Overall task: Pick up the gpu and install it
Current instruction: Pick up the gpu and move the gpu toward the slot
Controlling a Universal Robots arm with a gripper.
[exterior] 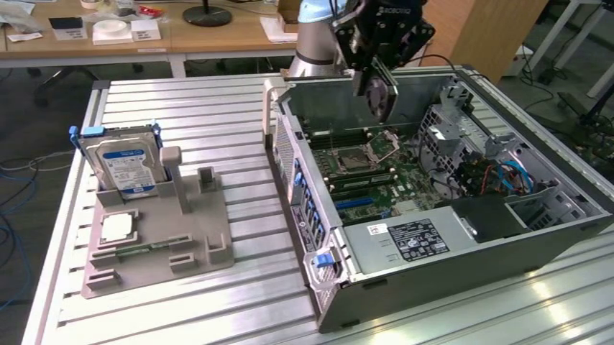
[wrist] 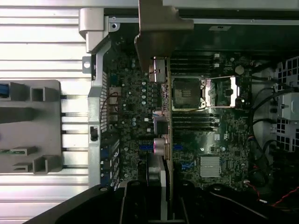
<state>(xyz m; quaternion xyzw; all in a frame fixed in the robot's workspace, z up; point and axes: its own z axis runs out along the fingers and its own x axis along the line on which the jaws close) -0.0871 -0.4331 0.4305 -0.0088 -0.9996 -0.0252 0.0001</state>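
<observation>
My gripper (exterior: 370,72) hangs over the open computer case (exterior: 461,230), shut on the gpu (exterior: 380,97). The card hangs on edge, its lower end above the motherboard (exterior: 384,190) near the CPU socket (exterior: 351,159). In the wrist view the gpu (wrist: 161,37) shows edge-on, its metal bracket foremost. It runs over the board beside the CPU socket (wrist: 188,93) and back to my gripper (wrist: 161,189). The card is clear of the board and touches nothing in the case.
A grey fixture (exterior: 158,241) on the slatted table (exterior: 192,108) holds a silver hard drive with a blue label (exterior: 123,167) upright and a small square chip (exterior: 117,227). Drive cages and cables (exterior: 499,176) fill the case's far side. A desk with clutter (exterior: 115,32) stands behind.
</observation>
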